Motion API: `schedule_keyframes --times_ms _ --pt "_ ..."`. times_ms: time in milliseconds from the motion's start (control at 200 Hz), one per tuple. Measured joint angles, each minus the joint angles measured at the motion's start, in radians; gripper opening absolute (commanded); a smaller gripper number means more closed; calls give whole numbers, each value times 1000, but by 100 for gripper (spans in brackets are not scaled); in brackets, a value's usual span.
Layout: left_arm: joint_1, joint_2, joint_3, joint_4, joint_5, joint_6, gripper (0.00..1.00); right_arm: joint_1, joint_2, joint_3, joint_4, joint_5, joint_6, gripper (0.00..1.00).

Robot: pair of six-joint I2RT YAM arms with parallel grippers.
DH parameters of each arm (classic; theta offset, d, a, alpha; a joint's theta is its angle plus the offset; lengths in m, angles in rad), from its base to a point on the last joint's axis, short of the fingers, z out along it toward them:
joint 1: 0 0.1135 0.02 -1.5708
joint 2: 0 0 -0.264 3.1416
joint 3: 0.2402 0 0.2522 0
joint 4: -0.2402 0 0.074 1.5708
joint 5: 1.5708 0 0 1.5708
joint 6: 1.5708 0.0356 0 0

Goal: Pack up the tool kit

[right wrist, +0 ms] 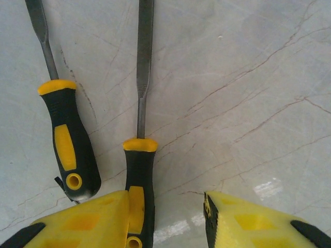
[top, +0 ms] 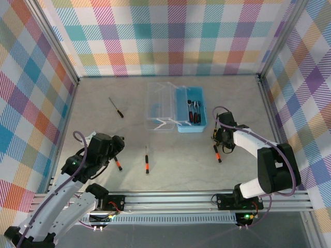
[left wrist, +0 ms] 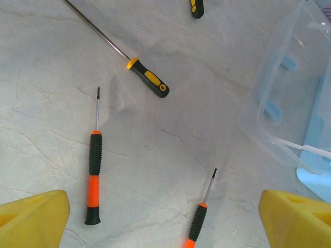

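The light-blue box [top: 198,125] stands at the back centre, its clear lid [top: 160,106] folded open to the left, with several tools inside. My left gripper [left wrist: 165,222] hangs open above two black-and-orange screwdrivers [left wrist: 94,175] [left wrist: 199,219] that lie flat on the table. Beyond them lies a black-and-yellow screwdriver [left wrist: 147,82]. My right gripper [right wrist: 165,206] is low over the table, right of the box. A black-and-yellow file [right wrist: 139,175] lies between its jaws, against the left finger [right wrist: 83,222]. The right finger [right wrist: 248,219] stands clear of it. A second one [right wrist: 70,150] lies just left.
The lid's edge [left wrist: 289,103] reaches into the left wrist view at the right. Another handle tip [left wrist: 195,7] shows at the top. A lone screwdriver [top: 116,107] lies at the back left. Plaid walls close the table on three sides, and a metal rail [top: 207,199] runs along the front.
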Motion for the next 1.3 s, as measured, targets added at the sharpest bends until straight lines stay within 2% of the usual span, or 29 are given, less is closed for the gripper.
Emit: schedule_keyframes --times_ms 360,565,730,1125,1300 --pt "0 -50 -2 -51 -8 19 95 -27 46 0 25 -68 -15 41" --pt "1 -50 -6 -51 -8 23 95 -42 74 24 -3 -68 -18 23" --pt "2 -50 -7 -51 -8 24 96 -57 71 26 -10 -79 -14 17" --pt "3 -56 -7 -50 -38 48 97 -61 -8 30 -10 -94 -31 16" --pt "3 -40 -18 -52 -74 53 99 -37 -64 120 -55 -105 -68 16"
